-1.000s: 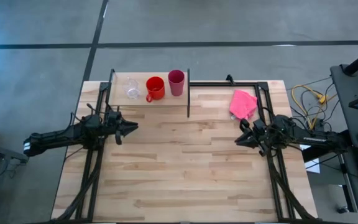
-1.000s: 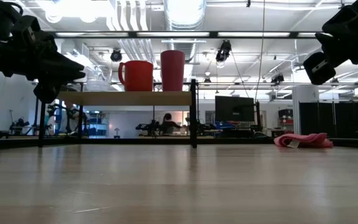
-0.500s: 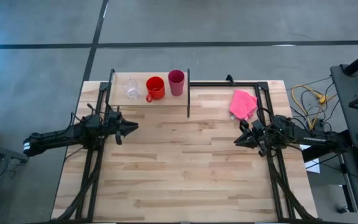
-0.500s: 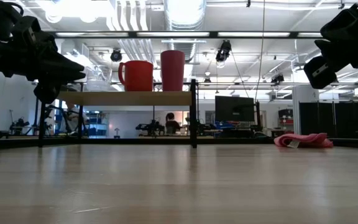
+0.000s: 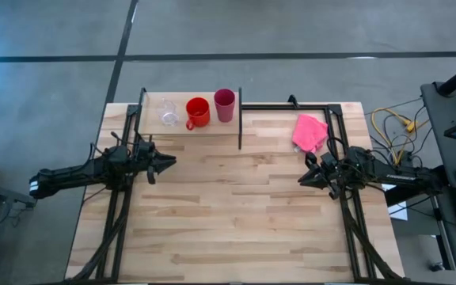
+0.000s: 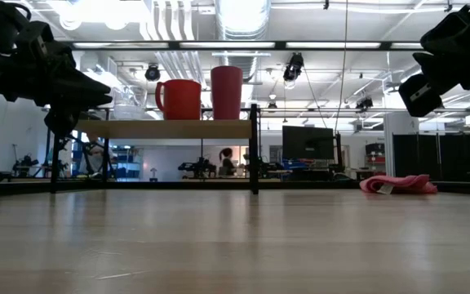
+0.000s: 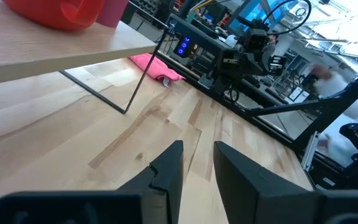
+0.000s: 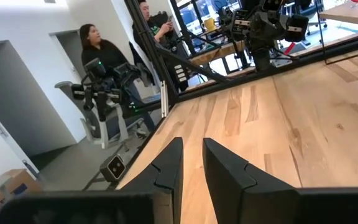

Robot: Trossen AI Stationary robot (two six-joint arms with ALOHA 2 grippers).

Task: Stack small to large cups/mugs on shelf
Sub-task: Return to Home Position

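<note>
Cups look ordered on the shelf (image 5: 153, 125); I'd keep my empty, narrow-gapped left claw (image 5: 169, 161) and right claw (image 5: 302, 179) clear.

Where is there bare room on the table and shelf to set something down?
The tabletop is bare between the left gripper and right gripper, and all along its near half. The shelf is crowded: glass cup, red mug, pink tumbler. The pink cloth takes the far right corner.
</note>
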